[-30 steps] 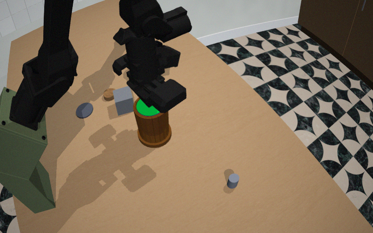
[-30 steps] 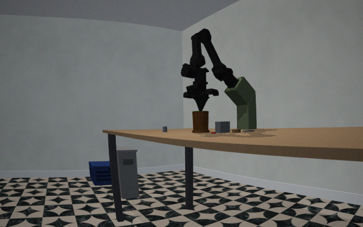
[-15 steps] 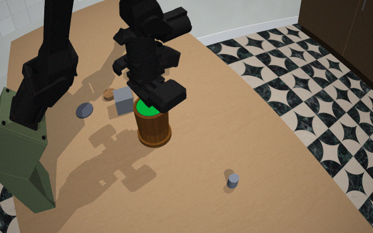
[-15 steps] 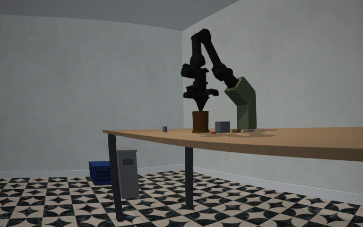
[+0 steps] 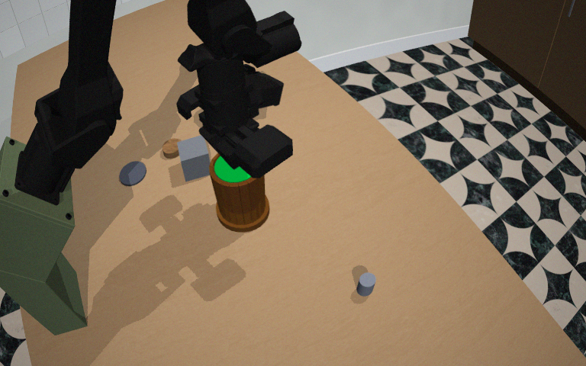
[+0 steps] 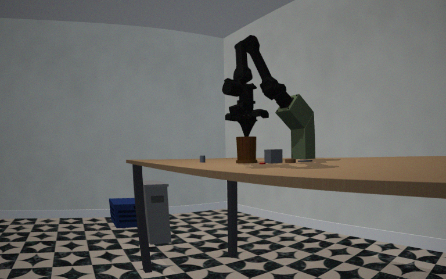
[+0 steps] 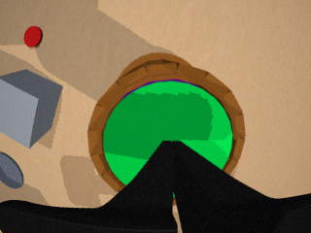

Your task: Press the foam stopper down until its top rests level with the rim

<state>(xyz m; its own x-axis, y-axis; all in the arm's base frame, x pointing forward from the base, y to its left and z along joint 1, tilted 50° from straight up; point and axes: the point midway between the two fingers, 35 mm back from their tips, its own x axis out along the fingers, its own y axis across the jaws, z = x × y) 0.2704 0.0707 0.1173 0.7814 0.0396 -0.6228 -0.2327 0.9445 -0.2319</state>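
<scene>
Sitting inside the upright wooden jar (image 5: 239,199), green foam stopper (image 7: 162,126) under closed gripper (image 7: 174,155)

Jar (image 5: 239,200) looks like glossy planked wood; stopper (image 7: 155,130) seems matt.

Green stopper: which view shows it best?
The wrist view: the green stopper fills the jar mouth, only its near edge hidden by the shut pincer. The top view shows a sliver beside the pincer; the exterior view shows only the jar's side.

Looks like a plain indoor room: checkered tile floor (image 6: 230,250), pale walls (image 6: 98,115), dark cupboard (image 5: 531,47), wooden desk (image 6: 362,177) beneath the end effector (image 6: 247,133).
</scene>
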